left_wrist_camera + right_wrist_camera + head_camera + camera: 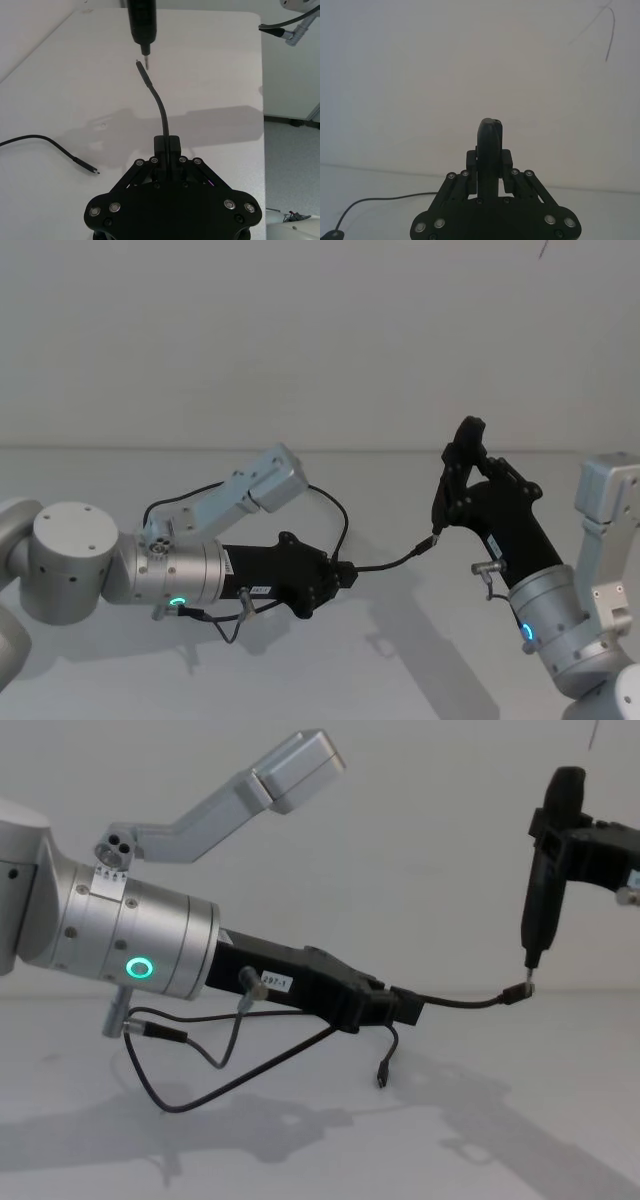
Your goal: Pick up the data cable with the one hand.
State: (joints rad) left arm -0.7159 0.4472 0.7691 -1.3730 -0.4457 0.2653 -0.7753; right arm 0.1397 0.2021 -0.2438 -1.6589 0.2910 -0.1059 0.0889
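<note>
Nearest, the left gripper (405,1006) has its fingers clenched on the data cable (460,1003), lifted above the middle of the bench (560,1120), its short end running straight out to a plug (516,992) just beside the lower tip of the black tool held in the right gripper beyond.

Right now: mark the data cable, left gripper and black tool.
data cable (460,1003), chest view, free span beyond the gripper.
left gripper (410,1005), chest view, between its fingertips.
black tool (541,900), chest view, lower shaft.
</note>
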